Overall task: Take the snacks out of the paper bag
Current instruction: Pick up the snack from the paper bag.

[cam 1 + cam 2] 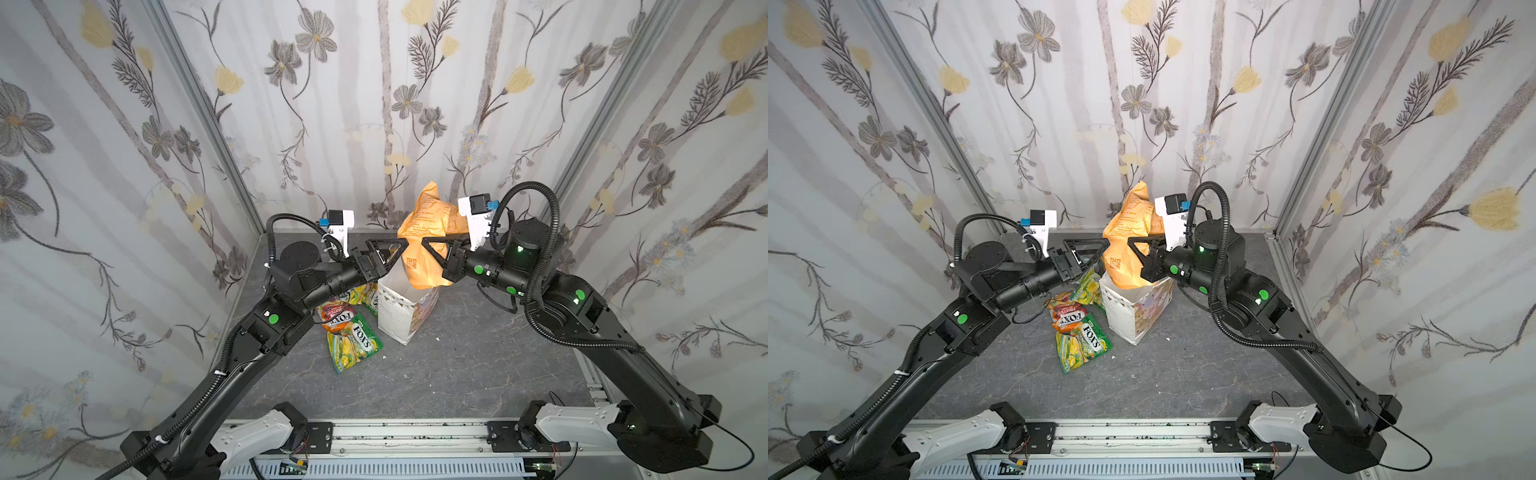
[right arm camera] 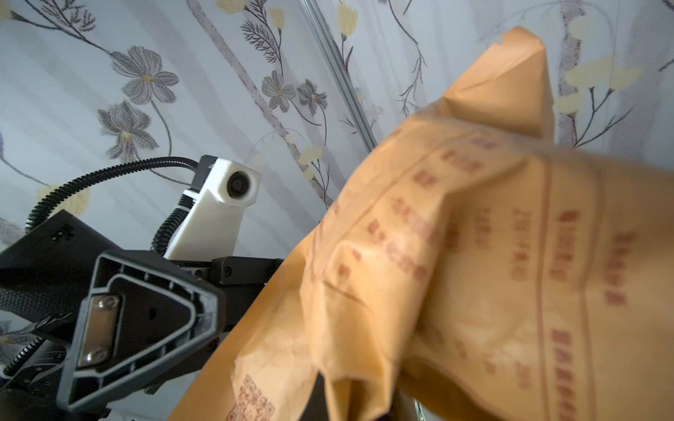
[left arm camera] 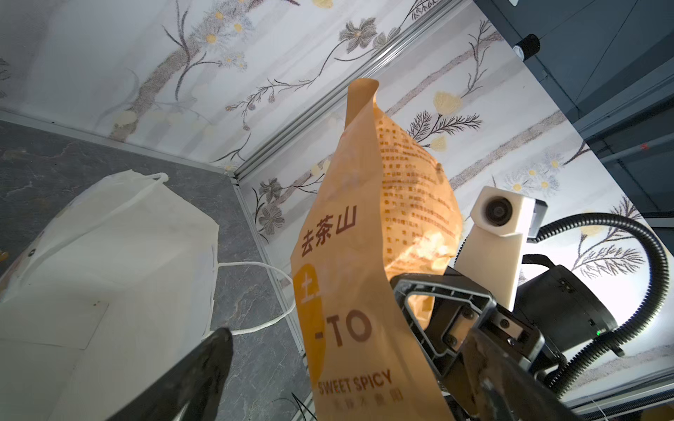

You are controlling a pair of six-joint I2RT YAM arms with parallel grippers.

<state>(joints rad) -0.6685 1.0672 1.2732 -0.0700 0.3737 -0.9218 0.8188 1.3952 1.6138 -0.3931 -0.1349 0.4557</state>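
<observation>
My right gripper (image 1: 430,249) is shut on a large orange-tan pouch (image 1: 424,232), one of the snacks, and holds it upright over the open mouth of the white paper bag (image 1: 395,316). The pouch (image 2: 474,255) fills the right wrist view and hides those fingertips. My left gripper (image 1: 397,254) is open right at the pouch's left edge. In the left wrist view the pouch (image 3: 364,255) hangs between the spread fingers (image 3: 215,357). Three FOX'S packets lie left of the bag: green-yellow (image 1: 353,345), red-orange (image 1: 336,316) and another green-yellow (image 1: 363,295).
The paper bag (image 3: 109,255) stands upright on the grey marbled table (image 1: 457,365), its cord handle (image 3: 255,266) hanging outward. Floral cloth walls close in on three sides. An aluminium rail (image 1: 407,436) with both arm bases runs along the front edge. The two wrists nearly meet above the bag.
</observation>
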